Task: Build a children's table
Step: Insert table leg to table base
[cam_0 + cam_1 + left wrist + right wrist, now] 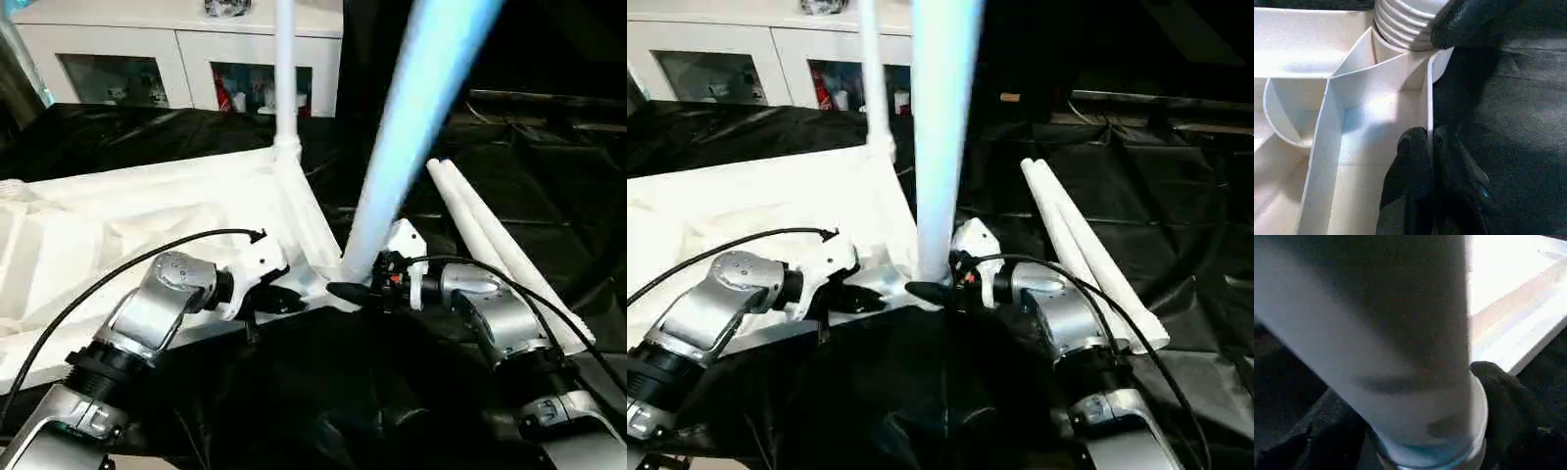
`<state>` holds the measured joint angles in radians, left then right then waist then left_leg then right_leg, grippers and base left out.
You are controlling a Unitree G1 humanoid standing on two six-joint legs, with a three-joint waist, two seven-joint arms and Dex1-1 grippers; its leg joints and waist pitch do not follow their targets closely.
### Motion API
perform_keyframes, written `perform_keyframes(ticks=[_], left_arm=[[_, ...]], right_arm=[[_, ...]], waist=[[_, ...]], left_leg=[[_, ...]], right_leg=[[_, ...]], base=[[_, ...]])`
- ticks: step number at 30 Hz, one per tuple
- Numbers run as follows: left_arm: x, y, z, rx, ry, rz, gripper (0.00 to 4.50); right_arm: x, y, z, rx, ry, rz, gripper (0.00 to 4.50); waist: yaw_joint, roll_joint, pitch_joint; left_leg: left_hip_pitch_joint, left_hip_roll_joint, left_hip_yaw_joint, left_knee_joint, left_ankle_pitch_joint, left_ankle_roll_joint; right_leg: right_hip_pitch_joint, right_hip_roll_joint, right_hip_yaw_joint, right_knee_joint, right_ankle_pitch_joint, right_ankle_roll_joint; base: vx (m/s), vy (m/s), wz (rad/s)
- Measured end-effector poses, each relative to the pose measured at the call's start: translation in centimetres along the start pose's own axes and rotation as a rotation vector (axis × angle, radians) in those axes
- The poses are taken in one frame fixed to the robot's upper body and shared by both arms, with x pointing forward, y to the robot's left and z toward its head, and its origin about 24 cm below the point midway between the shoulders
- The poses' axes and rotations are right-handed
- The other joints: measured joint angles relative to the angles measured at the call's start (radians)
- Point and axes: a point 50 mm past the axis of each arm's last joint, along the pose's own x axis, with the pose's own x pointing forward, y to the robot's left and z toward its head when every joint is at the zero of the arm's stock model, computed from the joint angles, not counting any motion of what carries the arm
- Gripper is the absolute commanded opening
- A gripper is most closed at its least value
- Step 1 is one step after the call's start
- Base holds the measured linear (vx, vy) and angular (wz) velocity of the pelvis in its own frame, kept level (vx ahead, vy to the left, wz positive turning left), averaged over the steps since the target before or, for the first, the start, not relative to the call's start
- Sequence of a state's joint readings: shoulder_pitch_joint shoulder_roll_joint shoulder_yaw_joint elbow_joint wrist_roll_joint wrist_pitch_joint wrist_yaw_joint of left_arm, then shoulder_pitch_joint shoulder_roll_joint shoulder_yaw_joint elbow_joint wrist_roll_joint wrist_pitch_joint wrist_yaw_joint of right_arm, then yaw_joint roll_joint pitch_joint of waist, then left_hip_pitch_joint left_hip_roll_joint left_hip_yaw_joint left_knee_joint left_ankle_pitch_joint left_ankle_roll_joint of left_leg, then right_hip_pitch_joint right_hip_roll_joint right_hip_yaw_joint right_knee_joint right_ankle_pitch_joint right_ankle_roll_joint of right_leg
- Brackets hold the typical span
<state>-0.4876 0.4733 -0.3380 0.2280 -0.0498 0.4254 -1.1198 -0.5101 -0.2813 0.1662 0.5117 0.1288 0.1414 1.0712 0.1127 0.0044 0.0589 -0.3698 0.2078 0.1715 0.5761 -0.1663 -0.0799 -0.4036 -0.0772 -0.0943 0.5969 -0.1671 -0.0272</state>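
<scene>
**Ana:** Silver forearms come first in the left eye view. What are the end effectors doing?

**Ben:** Left end effector (284, 297) sits at the near edge of the upturned table top (118, 225), fingers together. Right end effector (358, 290) is at the near corner socket, its fingers either side of the foot of a leaning leg (411, 127).

**Ana:** Where is the table itself?

**Ben:** The top lies ribbed side up on black sheeting (509, 176). One upright leg (285, 69) stands in the far corner socket. Two loose legs (500, 245) lie side by side on the sheeting, to the robot's right. A white glass-door cabinet (176, 59) stands behind.

**Ana:** And the right eye view?

**Ben:** Same layout; the leaning leg looks nearly vertical there.

**Ana:** Left wrist view?

**Ben:** Both black fingers (1415, 166) are pinched on the thin rim wall of the top, one on each face. The threaded foot of the leg meets the corner socket (1440, 68) beyond.

**Ana:** Right wrist view?

**Ben:** The leg's base is close up, with a black finger (1508, 401) on each side, touching it.
</scene>
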Motion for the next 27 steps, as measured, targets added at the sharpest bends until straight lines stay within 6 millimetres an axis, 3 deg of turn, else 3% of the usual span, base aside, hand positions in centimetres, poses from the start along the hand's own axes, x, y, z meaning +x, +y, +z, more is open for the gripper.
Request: perform_keyframes(ticks=[27], left_arm=[[0.1,-0.4,-0.5,-0.010,0.017,-0.040,0.00]], right_arm=[[-0.2,-0.1,-1.4,0.205,0.023,0.082,2.79]], waist=[[-0.001,0.000,-0.002]], left_leg=[[0.004,0.000,-0.001,0.007,0.000,0.000]], right_leg=[[0.005,0.000,0.000,0.005,0.000,0.000]], base=[[0.000,0.000,0.00]])
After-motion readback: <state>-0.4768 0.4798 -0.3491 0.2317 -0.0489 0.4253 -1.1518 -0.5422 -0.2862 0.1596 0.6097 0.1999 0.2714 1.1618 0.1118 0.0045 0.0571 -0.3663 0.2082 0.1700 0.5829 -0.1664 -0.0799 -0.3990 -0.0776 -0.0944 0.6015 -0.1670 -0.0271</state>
